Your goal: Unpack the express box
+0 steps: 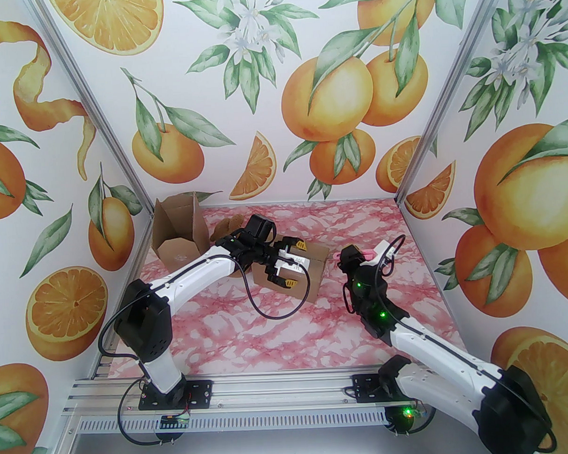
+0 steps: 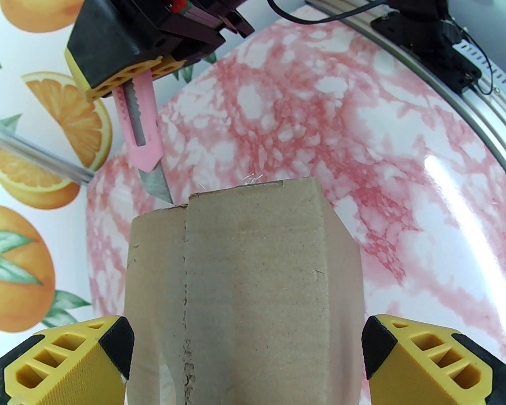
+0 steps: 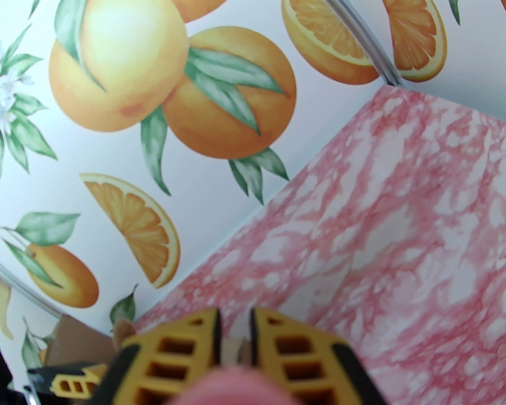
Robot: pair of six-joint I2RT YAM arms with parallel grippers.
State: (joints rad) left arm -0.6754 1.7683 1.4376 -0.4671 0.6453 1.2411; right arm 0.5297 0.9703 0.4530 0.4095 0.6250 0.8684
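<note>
Left hand (image 1: 295,264) splayed round box (image 2: 253,277), right hand (image 3: 235,328) clamping cutter (image 2: 140,130) — blade out

walls (image 1: 277,81): orange-fruit print on white | tabletop (image 1: 270,344): glossy pink marble pattern | corner posts (image 1: 98,112): aluminium

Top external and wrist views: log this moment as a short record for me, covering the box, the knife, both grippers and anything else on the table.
closed box: on the pink marble table, near the centre, flaps shut
utility knife: pink, blade out, tip at the far end of the closed box's top seam
right gripper: shut on utility knife
left gripper: open, fingers either side of the closed box, not clamped
open box: back left corner, flaps up
stage: seam cut at its start; not yet opened
</note>
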